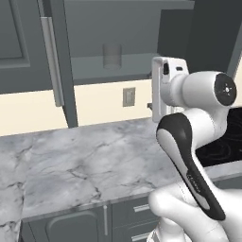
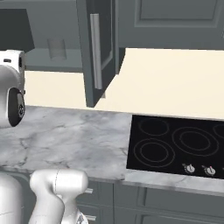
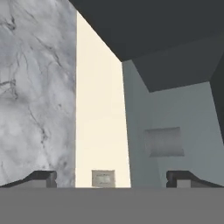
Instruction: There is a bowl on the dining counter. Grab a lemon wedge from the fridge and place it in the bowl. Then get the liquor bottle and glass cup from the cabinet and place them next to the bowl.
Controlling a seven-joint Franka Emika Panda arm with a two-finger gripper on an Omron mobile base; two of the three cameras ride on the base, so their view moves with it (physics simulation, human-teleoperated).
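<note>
A translucent glass cup [image 1: 112,56] [image 2: 56,48] stands alone on the lower shelf of the open wall cabinet. In the hand view, which is rolled sideways, the glass cup [image 3: 163,141] shows ahead on the grey shelf. My gripper [image 3: 111,179] is open, its two dark fingertips [image 3: 43,177] spread wide with nothing between them. The white hand [image 1: 163,85] hangs above the counter, in front of the shelf and to the right of the cup, apart from it. The bowl, lemon wedge and liquor bottle are out of view.
The cabinet door [image 1: 56,61] [image 2: 98,48] stands swung open toward me. Below lies a marble counter [image 1: 94,160], with a black cooktop [image 2: 175,144] at its right. A wall outlet [image 1: 128,96] sits on the cream backsplash.
</note>
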